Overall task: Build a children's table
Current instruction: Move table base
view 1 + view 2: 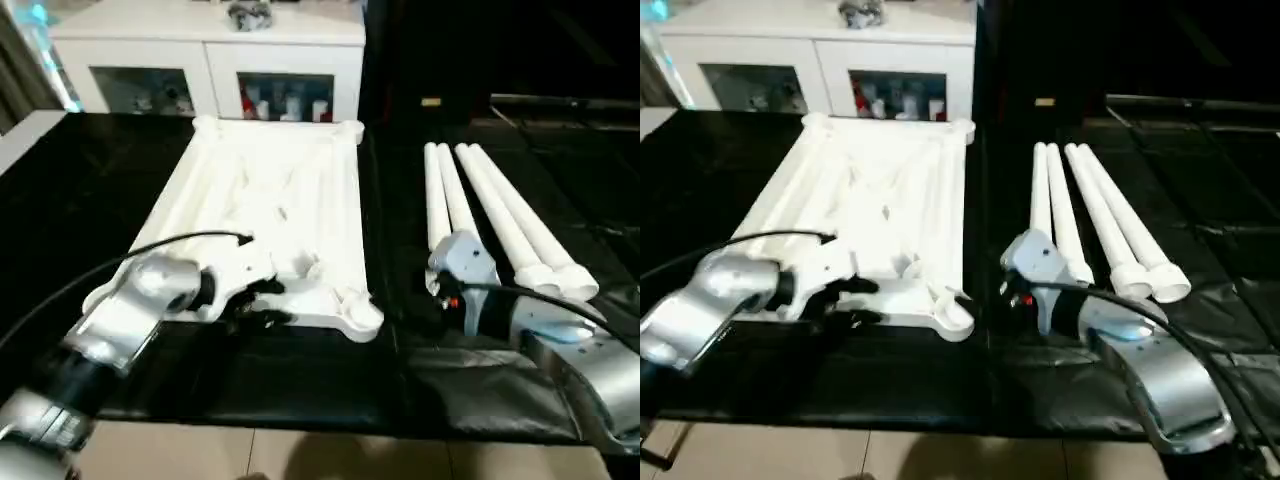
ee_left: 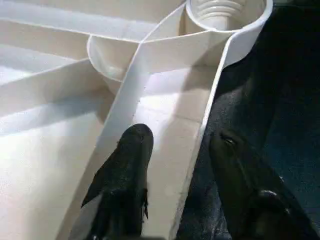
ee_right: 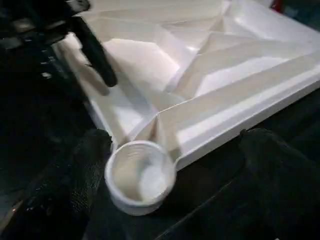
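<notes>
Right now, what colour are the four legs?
White, all four legs, lying on the black mat; clearest in the left eye view.

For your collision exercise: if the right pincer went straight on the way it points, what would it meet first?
Most likely the round corner socket of the tabletop, which sits between the open right pincer fingers; depth is uncertain.

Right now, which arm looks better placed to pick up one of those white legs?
Probably the right gripper: it hangs open by the four legs' near ends. The left gripper straddles the tabletop's near rim.
</notes>
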You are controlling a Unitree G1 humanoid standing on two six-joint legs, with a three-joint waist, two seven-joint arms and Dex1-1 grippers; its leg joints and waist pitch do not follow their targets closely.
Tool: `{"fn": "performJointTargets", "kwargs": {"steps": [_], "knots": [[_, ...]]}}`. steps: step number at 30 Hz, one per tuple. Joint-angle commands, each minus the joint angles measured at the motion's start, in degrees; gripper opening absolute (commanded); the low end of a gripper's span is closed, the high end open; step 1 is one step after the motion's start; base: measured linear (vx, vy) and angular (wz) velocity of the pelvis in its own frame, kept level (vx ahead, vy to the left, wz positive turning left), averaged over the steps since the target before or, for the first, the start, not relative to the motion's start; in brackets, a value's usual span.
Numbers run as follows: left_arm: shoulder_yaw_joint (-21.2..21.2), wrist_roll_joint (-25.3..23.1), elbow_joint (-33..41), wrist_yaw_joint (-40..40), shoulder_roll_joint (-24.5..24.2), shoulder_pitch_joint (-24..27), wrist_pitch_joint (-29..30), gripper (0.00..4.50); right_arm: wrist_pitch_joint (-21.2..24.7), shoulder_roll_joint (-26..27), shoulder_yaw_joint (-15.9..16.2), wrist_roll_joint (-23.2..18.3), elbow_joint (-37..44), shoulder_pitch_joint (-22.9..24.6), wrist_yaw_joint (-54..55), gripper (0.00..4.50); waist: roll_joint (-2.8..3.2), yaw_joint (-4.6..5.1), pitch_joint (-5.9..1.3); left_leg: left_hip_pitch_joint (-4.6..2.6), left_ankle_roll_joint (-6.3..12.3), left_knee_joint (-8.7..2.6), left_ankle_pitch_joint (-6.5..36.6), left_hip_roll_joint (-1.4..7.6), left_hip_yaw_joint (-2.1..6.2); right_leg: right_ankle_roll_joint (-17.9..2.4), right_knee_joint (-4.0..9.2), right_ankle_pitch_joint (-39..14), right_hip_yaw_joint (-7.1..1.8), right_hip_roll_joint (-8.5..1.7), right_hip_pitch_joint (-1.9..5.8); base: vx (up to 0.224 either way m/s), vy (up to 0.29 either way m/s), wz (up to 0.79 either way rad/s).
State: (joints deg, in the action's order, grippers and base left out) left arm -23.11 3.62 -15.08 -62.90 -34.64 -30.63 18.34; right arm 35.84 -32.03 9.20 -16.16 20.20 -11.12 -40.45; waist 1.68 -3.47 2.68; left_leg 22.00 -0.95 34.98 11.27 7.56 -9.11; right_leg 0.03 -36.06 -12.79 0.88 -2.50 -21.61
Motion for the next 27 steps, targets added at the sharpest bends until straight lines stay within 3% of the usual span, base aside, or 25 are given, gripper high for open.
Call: {"fn": "performJointTargets", "kwargs": {"steps": [1, 9, 10, 11, 15, 22, 27], "knots": [[-0.5, -0.1, -0.5, -1.3, 0.2, -1.3, -0.2, 1.81, 1.5, -0.8, -0.1, -1.1, 1.7, 0.4, -0.9, 4.5, 0.44, -0.24, -3.29, -1.4, 0.14, -4.4, 9.5, 5.29, 2.05, -15.1, 3.75, 0.6, -2.66, -6.11, 2.3, 0.0, 0.0, 0.0], [-1.0, 0.5, -3.4, -4.7, 1.8, -3.1, -0.1, 1.02, 3.4, -3.3, 0.3, -2.8, 3.7, 1.9, -3.6, 4.5, 0.27, -0.37, -3.18, -1.4, 0.67, -4.35, 9.7, 5.33, 1.97, -15.5, 3.93, -0.5, -2.68, -6.19, 2.35, 0.0, 0.0, 0.0], [-0.9, 0.5, -4.4, -4.8, 2.1, -3.5, -0.4, 0.93, 3.9, -3.5, 0.4, -3.1, 3.9, 1.9, -3.9, 4.5, 0.79, -0.47, -3.22, -1.44, 0.5, -4.29, 9.9, 5.34, 2.09, -15.7, 3.89, -0.9, -2.69, -6.26, 2.33, 0.0, 0.0, 0.0], [-0.9, 0.4, -5.0, -4.7, 2.3, -3.7, -0.5, 0.93, 4.2, -3.7, 0.4, -3.3, 4.1, 2.0, -4.1, 4.5, 0.42, -0.31, -3.21, -1.38, 0.47, -4.3, 10.2, 5.3, 2.04, -15.8, 3.94, -0.9, -2.68, -6.12, 2.4, 0.0, 0.0, 0.0], [-0.7, -0.7, -7.3, -4.6, 3.0, -4.7, -1.4, 0.58, 4.8, -4.1, 0.8, -3.6, 4.3, 1.9, -4.8, 4.5, 0.22, -0.48, -3.18, -1.39, 0.46, -4.38, 9.9, 5.47, 2.07, -15.9, 3.94, -1.4, -2.67, -6.29, 2.41, 0.0, 0.0, 0.0], [-1.5, -2.5, -8.1, -5.4, 2.8, -5.3, -2.8, 0.08, 4.8, -4.3, 1.3, -3.7, 4.0, 1.7, -5.1, 4.5, 0.2, -0.67, -3.17, -1.44, 0.61, -4.36, 9.7, 5.63, 1.74, -15.5, 4.09, -2.6, -2.66, -6.34, 2.25, 0.0, 0.0, 0.0], [-2.9, -4.8, -8.1, -5.4, 1.8, -4.5, -5.4, 0.04, 4.7, -4.6, 1.6, -3.1, 3.9, 1.8, -5.1, 4.5, 0.08, -0.44, -3.22, -1.29, 0.69, -4.33, 9.2, 5.57, 1.66, -15.3, 3.95, -1.4, -2.68, -6.38, 2.39, 0.0, 0.0, 0.0]]}}
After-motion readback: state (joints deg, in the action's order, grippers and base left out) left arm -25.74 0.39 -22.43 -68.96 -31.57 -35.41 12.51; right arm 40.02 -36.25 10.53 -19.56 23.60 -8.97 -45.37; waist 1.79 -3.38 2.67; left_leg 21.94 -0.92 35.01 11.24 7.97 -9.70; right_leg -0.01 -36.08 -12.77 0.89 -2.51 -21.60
